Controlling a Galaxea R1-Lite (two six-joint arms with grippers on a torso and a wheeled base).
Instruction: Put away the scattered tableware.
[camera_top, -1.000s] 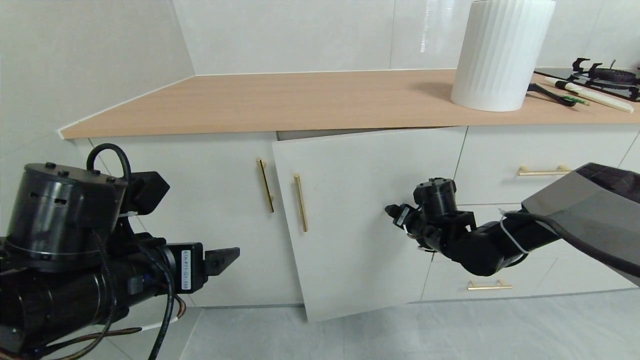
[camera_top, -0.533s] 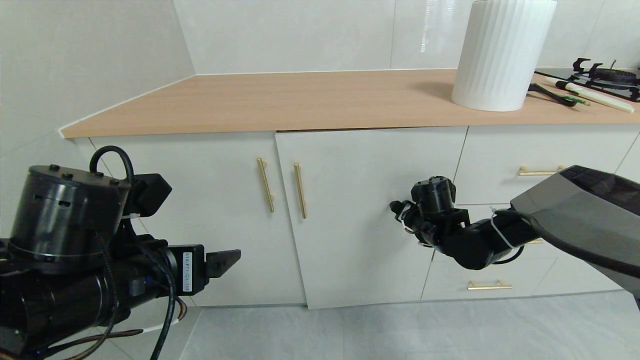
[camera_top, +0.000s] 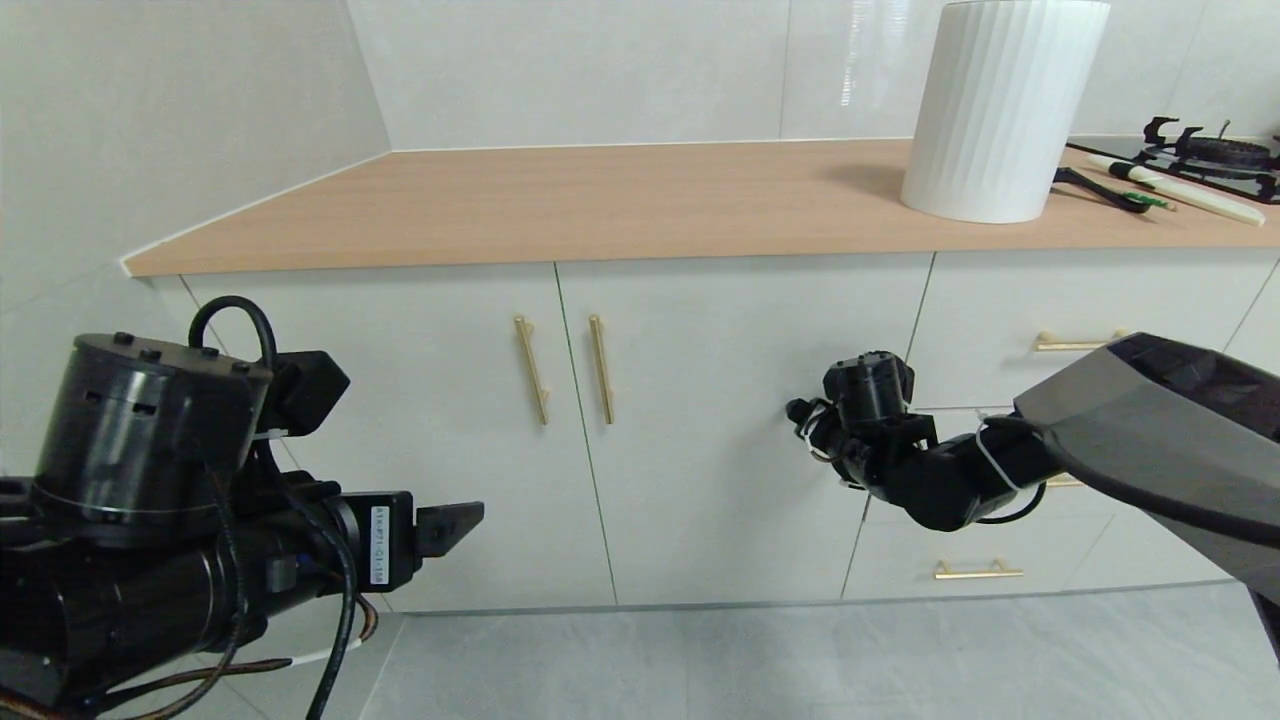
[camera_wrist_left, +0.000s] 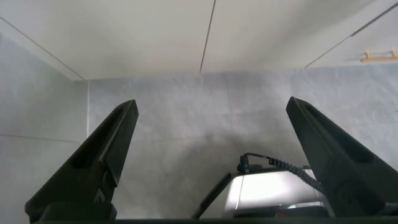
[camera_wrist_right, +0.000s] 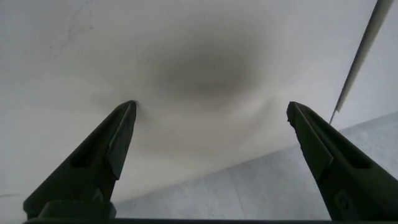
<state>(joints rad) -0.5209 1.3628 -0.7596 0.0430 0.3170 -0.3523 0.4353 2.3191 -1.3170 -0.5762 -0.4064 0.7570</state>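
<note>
Scattered tableware lies on the wooden counter at the far right: a black utensil (camera_top: 1100, 187), a white-handled knife (camera_top: 1190, 190) and a small green piece (camera_top: 1150, 200). My right gripper (camera_top: 797, 412) is open, with its fingertips against the shut right-hand cabinet door (camera_top: 720, 400); in the right wrist view the gripper (camera_wrist_right: 209, 109) has nothing between its fingers, only the door face behind. My left gripper (camera_top: 462, 520) hangs low at the left, in front of the left-hand door, and is open and empty (camera_wrist_left: 209, 106) above the floor.
A tall white ribbed container (camera_top: 1000, 110) stands on the counter (camera_top: 560, 200) beside the tableware. A black stove burner (camera_top: 1215, 148) is at the far right. Two gold door handles (camera_top: 601, 370) meet mid-cabinet, and drawers with gold handles (camera_top: 1080, 342) sit to the right.
The right-hand cabinet door, ajar a second ago, has swung fully shut with my right gripper following it inward. The left arm has stayed put.
</note>
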